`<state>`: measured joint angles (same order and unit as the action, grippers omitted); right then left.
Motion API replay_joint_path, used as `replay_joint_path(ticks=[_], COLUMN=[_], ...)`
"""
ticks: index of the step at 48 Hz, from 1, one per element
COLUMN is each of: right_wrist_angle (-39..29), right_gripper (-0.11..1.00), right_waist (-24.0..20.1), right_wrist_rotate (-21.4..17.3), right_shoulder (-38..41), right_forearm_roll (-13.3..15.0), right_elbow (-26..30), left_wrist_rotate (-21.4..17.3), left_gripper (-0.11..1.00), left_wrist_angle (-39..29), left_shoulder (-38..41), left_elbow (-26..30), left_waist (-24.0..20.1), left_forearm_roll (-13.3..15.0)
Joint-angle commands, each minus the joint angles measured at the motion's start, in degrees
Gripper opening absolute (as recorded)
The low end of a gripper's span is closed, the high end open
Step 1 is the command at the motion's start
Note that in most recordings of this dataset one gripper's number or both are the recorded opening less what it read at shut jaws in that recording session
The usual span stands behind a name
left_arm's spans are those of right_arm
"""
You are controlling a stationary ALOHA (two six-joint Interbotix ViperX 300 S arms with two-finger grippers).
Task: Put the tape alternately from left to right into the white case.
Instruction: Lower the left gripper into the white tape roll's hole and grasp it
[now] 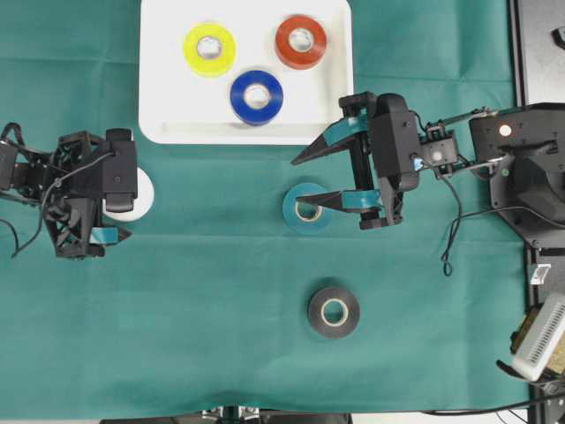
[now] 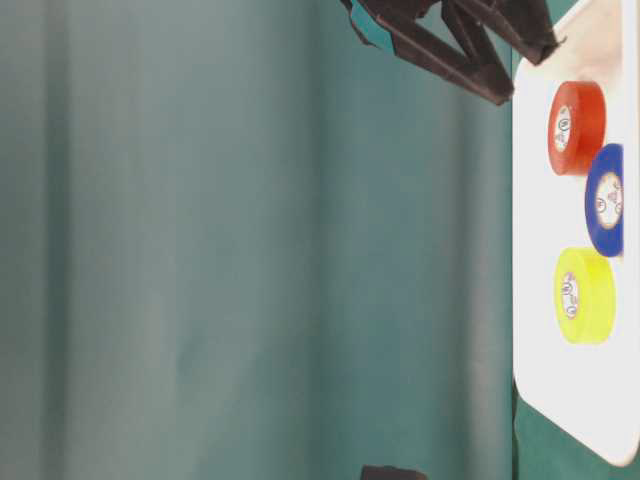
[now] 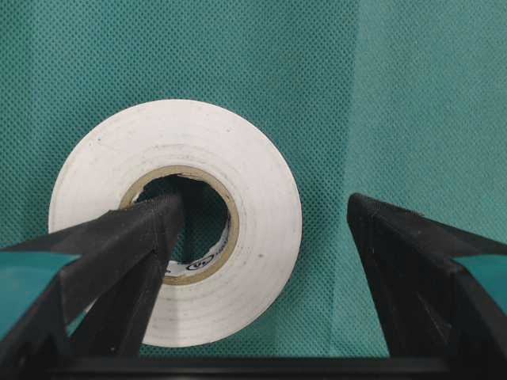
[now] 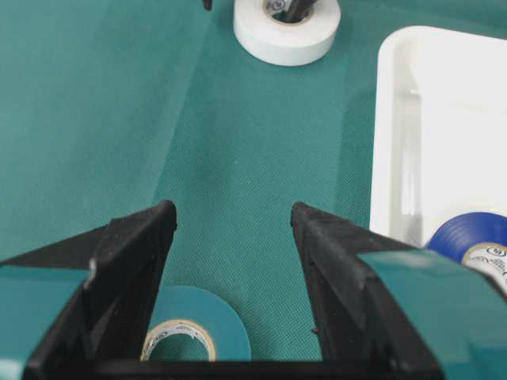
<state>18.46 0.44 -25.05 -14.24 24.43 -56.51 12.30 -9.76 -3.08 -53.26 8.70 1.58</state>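
Observation:
The white case (image 1: pixel 163 124) holds a yellow roll (image 1: pixel 209 49), a red roll (image 1: pixel 301 41) and a blue roll (image 1: pixel 257 96). On the green cloth lie a white roll (image 3: pixel 261 261), a teal roll (image 1: pixel 297 196) and a black roll (image 1: pixel 334 312). My left gripper (image 3: pixel 265 206) is open and points down over the white roll (image 1: pixel 141 196). One of its fingers (image 3: pixel 135 253) sits in the core, the other outside the rim. My right gripper (image 1: pixel 298 184) is open below the case, with one finger over the teal roll (image 4: pixel 230 324).
The case's near rim (image 4: pixel 384 142) runs close to the right gripper's right finger. Grey equipment (image 1: pixel 540 159) lines the table's right edge. The black roll lies alone toward the front of the cloth.

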Motion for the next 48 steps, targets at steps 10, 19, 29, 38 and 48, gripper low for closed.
replay_joint_path(ticks=[10,19,29,38,48], right_wrist_angle=[0.44,0.53,0.44,0.44,0.44], right_gripper=[0.64,0.64,0.64,0.64,0.64], right_waist=[-0.18,-0.18,-0.18,-0.18,-0.18], right_wrist_rotate=[-0.09,-0.09,-0.09,-0.09,-0.09], right_shoulder=[-0.53,-0.53,-0.53,-0.53,-0.53], right_forearm_roll=[-0.18,-0.18,-0.09,-0.18,-0.18], right_elbow=[0.44,0.53,0.53,0.44,0.44], left_wrist_rotate=[0.09,0.09,0.00,0.09,0.09], left_gripper=[0.71,0.24,-0.02,-0.02,-0.02], left_wrist_angle=[-0.18,-0.18,-0.18,-0.53,-0.70], left_shoulder=[-0.44,-0.53,-1.76,-4.13,-7.65], left_elbow=[1.49,2.20,2.20,2.20,2.72], left_waist=[0.79,0.97,0.97,0.97,1.49], left_forearm_roll=[-0.09,0.00,0.00,-0.09,0.00])
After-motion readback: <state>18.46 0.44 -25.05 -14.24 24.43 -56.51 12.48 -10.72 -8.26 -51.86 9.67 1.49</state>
